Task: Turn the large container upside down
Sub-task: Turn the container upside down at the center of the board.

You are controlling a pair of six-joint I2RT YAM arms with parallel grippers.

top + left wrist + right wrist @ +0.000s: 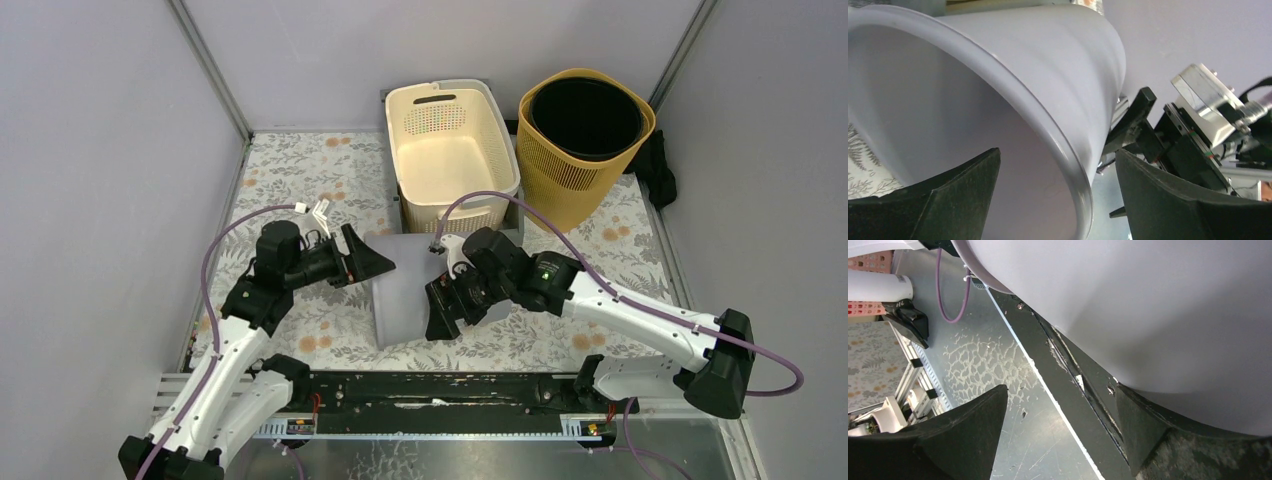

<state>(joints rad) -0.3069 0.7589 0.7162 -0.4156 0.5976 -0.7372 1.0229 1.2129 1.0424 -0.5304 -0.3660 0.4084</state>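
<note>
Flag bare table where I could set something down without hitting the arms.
Free: back-left cloth between the left wall and cream basket; right-side cloth between yellow bin and right arm; a narrow strip between left arm and grey container. Crowded: centre, where left fingers and right fingers flank the container, and back-right, filled by basket and bin.
</note>
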